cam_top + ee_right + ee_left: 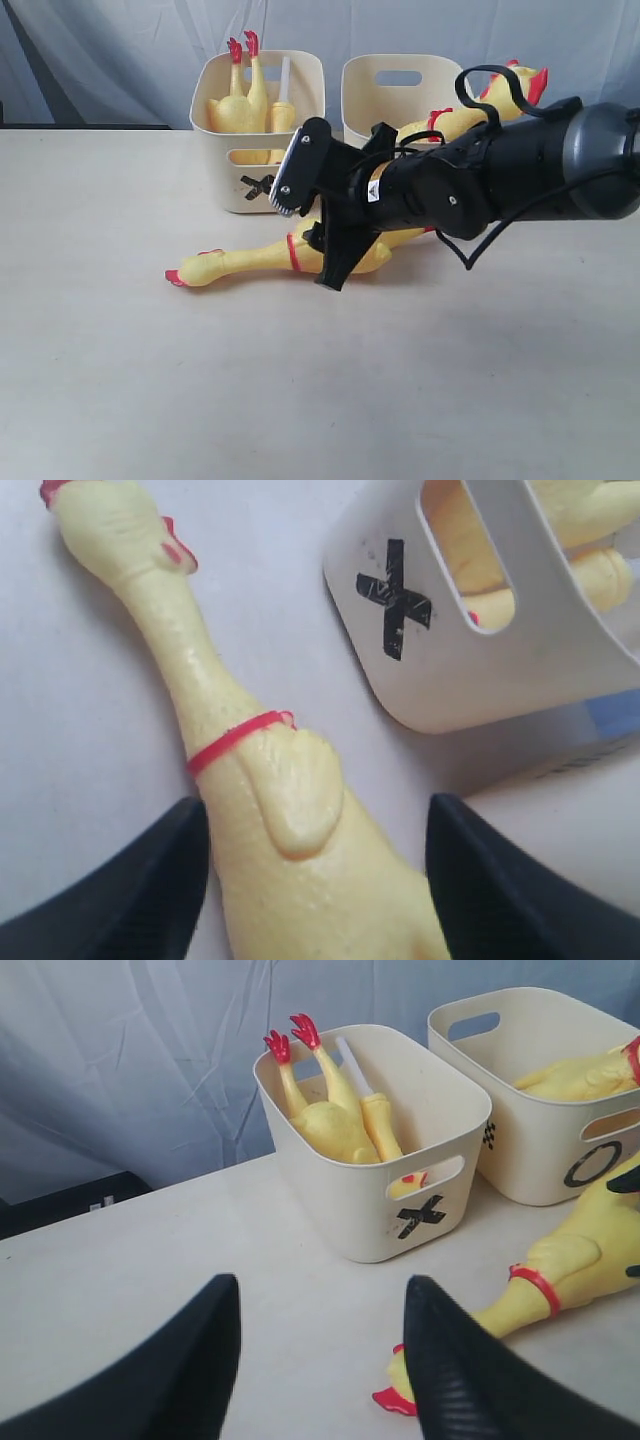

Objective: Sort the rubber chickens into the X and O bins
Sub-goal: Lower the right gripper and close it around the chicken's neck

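Note:
One rubber chicken point(240, 262) lies flat on the table in front of the X bin point(235, 190), head toward the left. My right gripper point(340, 258) reaches across and hangs over its body just behind the red neck band. In the right wrist view the gripper point(318, 805) is open, with its fingers either side of the chicken point(290, 820) and a gap showing. Another chicken point(245, 105) stands feet-up in the X bin. A third chicken point(455, 120) lies across the O bin point(370, 100). My left gripper point(320, 1285) is open over bare table, holding nothing; it is out of the exterior view.
The two bins stand side by side at the back of the table against a pale curtain point(120, 50). My right arm point(520, 175) crosses in front of the O bin. A dark object point(70, 1200) sits beyond the table's far edge.

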Robot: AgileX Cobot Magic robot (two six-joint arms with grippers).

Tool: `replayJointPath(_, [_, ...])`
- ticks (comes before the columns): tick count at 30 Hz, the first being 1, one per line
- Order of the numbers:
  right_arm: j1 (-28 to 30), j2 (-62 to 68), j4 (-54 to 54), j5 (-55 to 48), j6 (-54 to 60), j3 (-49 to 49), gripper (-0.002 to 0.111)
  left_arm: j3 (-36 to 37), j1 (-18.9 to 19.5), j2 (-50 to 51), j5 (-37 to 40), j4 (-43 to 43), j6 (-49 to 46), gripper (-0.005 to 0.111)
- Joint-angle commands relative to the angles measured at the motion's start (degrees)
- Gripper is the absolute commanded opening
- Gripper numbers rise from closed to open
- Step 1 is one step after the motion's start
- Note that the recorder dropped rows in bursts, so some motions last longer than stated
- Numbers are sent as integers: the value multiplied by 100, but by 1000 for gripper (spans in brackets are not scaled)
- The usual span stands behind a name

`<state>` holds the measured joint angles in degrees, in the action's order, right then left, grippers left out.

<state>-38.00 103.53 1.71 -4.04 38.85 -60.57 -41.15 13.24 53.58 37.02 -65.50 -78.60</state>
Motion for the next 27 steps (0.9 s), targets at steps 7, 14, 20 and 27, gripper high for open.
replayJointPath(7, [22,0,520,19,73,25,75,12,23,-1,142,-45,40,49])
replayJointPath(14, [22,337,718,-26,221,25,94,12,23,-1,154,-45,40,49])
replayJointPath(20, [-7,693,1000,32,419,-32,104,12,23,-1,154,-45,40,49])
replayJointPath(27, [-37,1017,1238,100,461,-418,104,12,23,-1,154,-45,40,49])
